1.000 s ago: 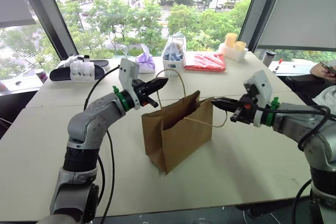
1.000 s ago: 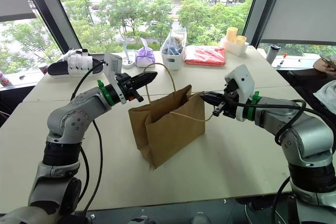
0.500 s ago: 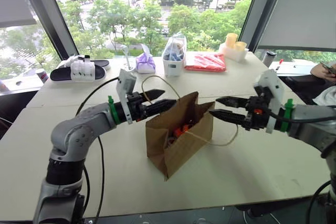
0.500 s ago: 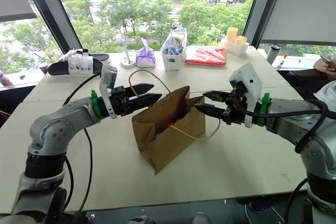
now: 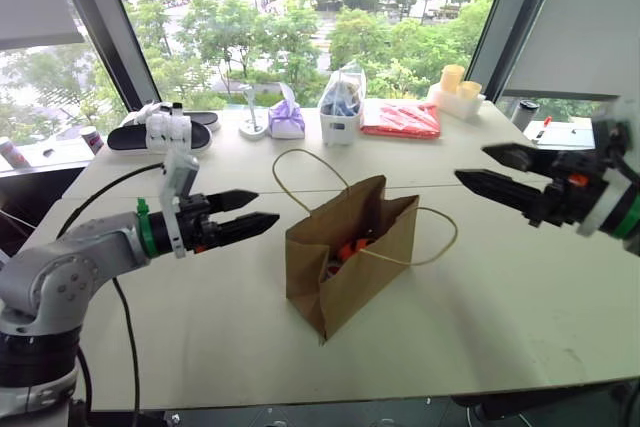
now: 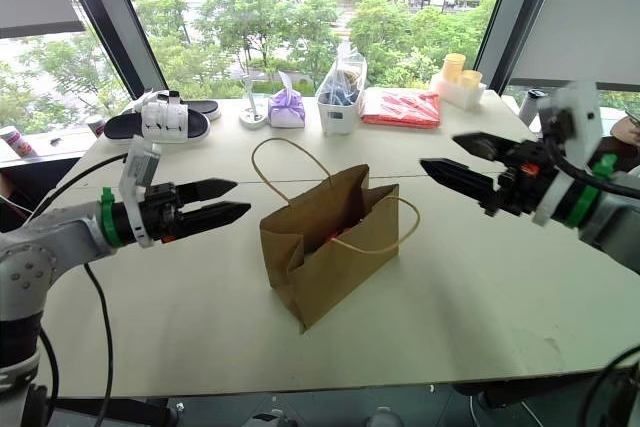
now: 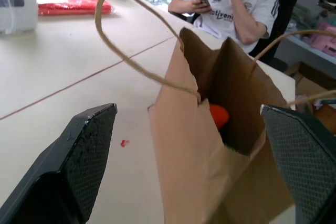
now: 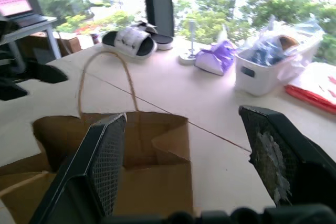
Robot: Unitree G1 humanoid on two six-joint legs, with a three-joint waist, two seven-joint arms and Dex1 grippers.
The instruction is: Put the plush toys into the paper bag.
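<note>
Left wrist view: orange plush toy (image 7: 219, 116) down inside paper bag (image 7: 210, 182), just ahead of left pincer (image 5: 258, 221), splayed wide, empty; green toy possibly deeper, unseen; right pincer (image 5: 483, 169) likewise agape, empty, bag well off its tips; task seemingly near done; pale worktop (image 5: 520, 287) beside tall windows, trees outside.

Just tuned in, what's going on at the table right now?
The paper bag stands open on the table with the orange plush toy showing inside. The left gripper and the right gripper are both open and empty, one on each side of the bag, touching neither it nor its twine handles.
</note>
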